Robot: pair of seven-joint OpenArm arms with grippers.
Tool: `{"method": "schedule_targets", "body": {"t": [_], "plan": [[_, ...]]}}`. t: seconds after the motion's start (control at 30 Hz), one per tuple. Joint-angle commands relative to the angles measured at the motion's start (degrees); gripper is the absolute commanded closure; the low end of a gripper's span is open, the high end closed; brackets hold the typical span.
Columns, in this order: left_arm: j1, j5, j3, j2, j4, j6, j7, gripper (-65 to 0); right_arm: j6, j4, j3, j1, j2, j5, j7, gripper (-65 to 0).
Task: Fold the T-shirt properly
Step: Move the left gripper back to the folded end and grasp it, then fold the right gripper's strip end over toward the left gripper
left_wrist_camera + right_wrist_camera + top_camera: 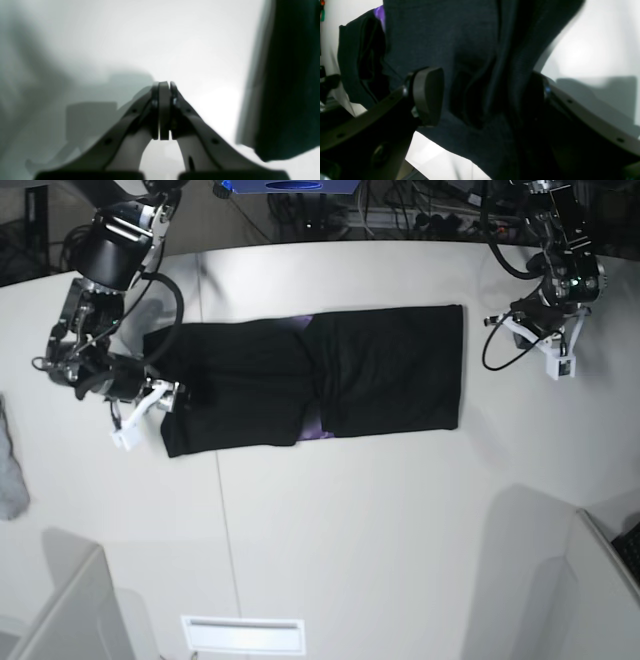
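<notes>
The T-shirt (310, 380) lies flat on the white bench (350, 520) as a long black band, a sliver of purple print showing at its lower edge. The right pincer (170, 397) sits at the band's end, fingers apart with dark cloth bunched between them; one pad (428, 96) stands clear of the fabric. The left pincer (164, 86) is pressed together on nothing, beside the garment's opposite edge. A grey cloth (10, 470) rests well apart.
</notes>
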Motion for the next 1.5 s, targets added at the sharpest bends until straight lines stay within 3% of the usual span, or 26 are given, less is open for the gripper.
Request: {"method": "schedule_targets", "body": {"t": [0.0, 0.1, 0.4, 0.47, 0.53, 0.57, 0.77, 1.0, 1.17, 1.3, 1.47], "plan": [[-0.8, 0.3, 0.8, -0.5, 0.6, -0.3, -0.9, 0.0, -0.1, 0.1, -0.3, -0.5, 0.1, -1.8, -2.3, -43.8], [-2.3, 2.7, 2.7, 0.5, -0.5, -0.3, -0.9, 0.0, -0.1, -0.3, -2.1, -0.8, 0.1, -1.8, -1.7, -41.3], [-5.1, 3.5, 3.8, 0.9, -3.9, -0.3, -0.9, 0.0, -0.5, -0.3, -3.8, -0.8, 0.7, -2.0, 2.3, -21.9], [-6.8, 3.6, 5.3, 0.9, -5.7, -0.3, -0.9, 0.0, -2.3, -0.3, -3.9, -0.7, 1.4, -2.1, 3.3, -14.6], [-8.1, 3.6, 7.9, 0.7, -7.6, -0.3, -0.9, 0.0, -3.5, -0.1, -4.0, -0.6, 1.9, -2.1, 4.5, -1.4], [-8.9, 3.6, 8.8, 0.7, -8.3, -0.3, -0.9, 0.0, -3.9, 0.3, -4.0, -0.5, 1.9, -2.1, 5.0, 0.0], [-11.6, 3.6, 14.0, 0.8, -9.3, -0.2, -0.9, 0.0, -4.7, 5.7, -4.2, -0.8, 1.8, -2.1, 5.1, 0.0], [-13.4, 3.6, 17.9, 0.8, -9.1, -0.2, -0.9, 0.0, -5.1, 17.7, -11.9, -3.2, 1.4, -2.1, 5.7, 0.0], [-14.5, 3.6, 17.9, 0.8, -8.8, -0.3, -0.9, 0.0, -12.9, 26.2, -15.3, -5.6, 0.0, -2.0, 5.7, 0.0], [-14.8, 3.6, 19.0, 0.7, -8.7, -0.3, -0.9, 0.0, -13.7, 33.1, -17.5, -7.1, -0.9, -2.0, 5.5, 0.0], [-14.2, 3.6, 21.7, 0.5, -8.7, -0.3, -0.9, 0.0, -16.9, 38.7, -18.8, -9.0, -5.0, -2.0, 5.0, 0.0]]}}
